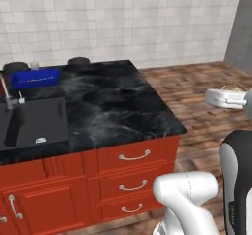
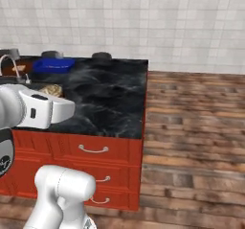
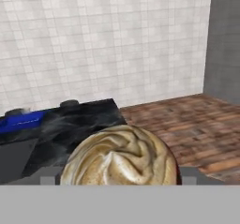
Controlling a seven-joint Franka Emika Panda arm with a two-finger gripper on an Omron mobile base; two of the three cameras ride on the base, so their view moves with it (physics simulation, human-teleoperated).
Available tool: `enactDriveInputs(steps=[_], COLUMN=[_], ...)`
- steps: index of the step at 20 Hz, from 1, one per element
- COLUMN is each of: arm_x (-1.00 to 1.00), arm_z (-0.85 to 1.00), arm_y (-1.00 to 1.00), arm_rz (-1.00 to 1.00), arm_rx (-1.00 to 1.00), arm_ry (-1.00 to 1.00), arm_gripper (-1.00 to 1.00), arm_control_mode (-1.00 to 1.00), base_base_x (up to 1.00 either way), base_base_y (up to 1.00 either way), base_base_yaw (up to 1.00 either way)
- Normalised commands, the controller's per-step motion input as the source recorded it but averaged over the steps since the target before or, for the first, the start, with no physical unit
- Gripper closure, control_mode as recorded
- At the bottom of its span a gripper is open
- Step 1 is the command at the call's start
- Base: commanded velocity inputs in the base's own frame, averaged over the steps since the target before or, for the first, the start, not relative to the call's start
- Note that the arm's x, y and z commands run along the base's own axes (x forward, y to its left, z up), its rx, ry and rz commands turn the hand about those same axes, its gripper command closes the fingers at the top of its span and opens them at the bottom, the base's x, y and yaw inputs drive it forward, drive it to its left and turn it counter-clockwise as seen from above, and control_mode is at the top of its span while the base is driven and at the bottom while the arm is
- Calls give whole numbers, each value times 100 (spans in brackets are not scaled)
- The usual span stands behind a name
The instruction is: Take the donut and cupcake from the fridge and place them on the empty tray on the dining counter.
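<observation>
The cupcake (image 3: 119, 157), with a swirled pale cream top, sits between my fingers and takes up the lower middle of the hand view. My gripper (image 3: 119, 180) is shut on it. From the left base view, the cupcake (image 1: 232, 88) rides on the white hand (image 1: 224, 99) over the wooden floor, right of the dining counter (image 1: 113, 101). In the right base view the cupcake (image 2: 51, 89) shows beside the hand (image 2: 48, 109), in front of the black marble dining counter (image 2: 110, 98). The donut and the fridge's doors are out of view.
A blue tray (image 1: 34, 77) (image 2: 53, 65) lies at the counter's back, next to a sink (image 1: 34, 123) with a faucet (image 1: 7, 94). Beside the blue tray a red-brown tray (image 2: 19, 68) peeks in. Red drawers (image 1: 133, 155) face me. Wooden floor (image 2: 196, 142) lies open to the right.
</observation>
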Motion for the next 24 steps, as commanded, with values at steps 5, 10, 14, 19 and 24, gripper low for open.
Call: enactDriveInputs(steps=[5,10,14,19,24], arm_x=[0,0,0,0,0], arm_z=[0,0,0,0,0], arm_y=[0,0,0,0,0], arm_rz=[0,0,0,0,0], arm_rx=[0,0,0,0,0], arm_ry=[0,0,0,0,0], arm_gripper=[100,100,100,100,100], arm_control_mode=[100,100,100,100,100], base_base_x=[0,0,0,0,0], base_base_y=[-100,-98,-88,-70,-30], base_base_yaw=[35,52,59,66,83])
